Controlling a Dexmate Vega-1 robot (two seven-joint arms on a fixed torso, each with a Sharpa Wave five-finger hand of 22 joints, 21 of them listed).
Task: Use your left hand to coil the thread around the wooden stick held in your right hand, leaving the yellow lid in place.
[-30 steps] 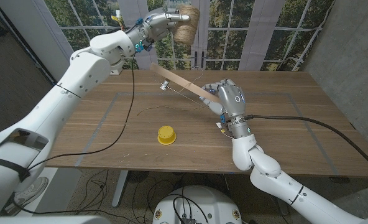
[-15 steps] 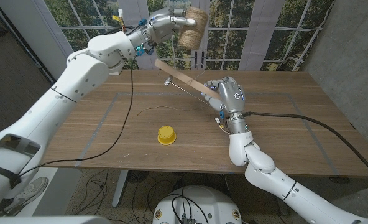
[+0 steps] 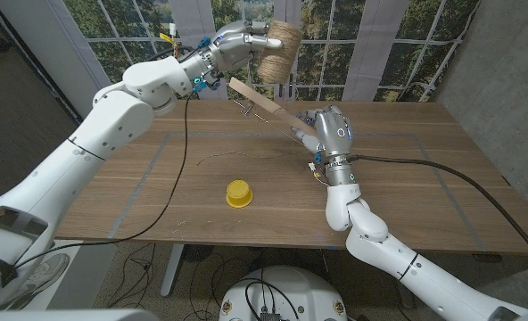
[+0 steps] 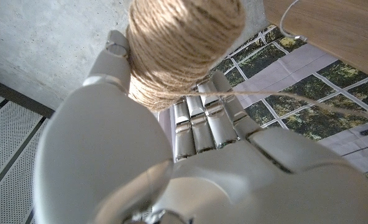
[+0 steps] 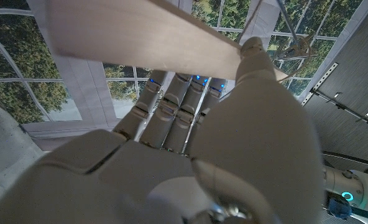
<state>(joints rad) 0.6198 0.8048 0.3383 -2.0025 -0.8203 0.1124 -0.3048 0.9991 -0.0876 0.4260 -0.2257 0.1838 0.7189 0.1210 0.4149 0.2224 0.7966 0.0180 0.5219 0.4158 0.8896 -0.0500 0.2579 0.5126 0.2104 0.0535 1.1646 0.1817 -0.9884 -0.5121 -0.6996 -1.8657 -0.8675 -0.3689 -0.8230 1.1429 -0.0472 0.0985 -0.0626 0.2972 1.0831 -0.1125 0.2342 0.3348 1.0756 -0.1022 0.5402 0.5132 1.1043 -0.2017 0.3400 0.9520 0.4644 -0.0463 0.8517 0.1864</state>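
Observation:
My left hand (image 3: 237, 40) is raised high over the table's far side and grips a spool of brown twine (image 3: 277, 49); the spool (image 4: 181, 43) fills the space above its fingers (image 4: 202, 124) in the left wrist view. My right hand (image 3: 328, 134) holds a flat wooden stick (image 3: 264, 102) that slants up toward the left hand. The stick (image 5: 140, 34) crosses above my right hand (image 5: 190, 143) in the right wrist view. A thin thread (image 3: 215, 158) trails on the table. The yellow lid (image 3: 238, 193) sits on the table in front, apart from both hands.
A black cable (image 3: 179, 169) hangs from the left arm and runs across the wooden table (image 3: 407, 187) to its front edge. Another black cable (image 3: 442, 169) leads from the right arm to the right. Windows stand behind the table.
The left hand with the spool has shifted right and a little down. The right hand has tilted the stick's far end upward, closer to the spool. The lid has not moved.

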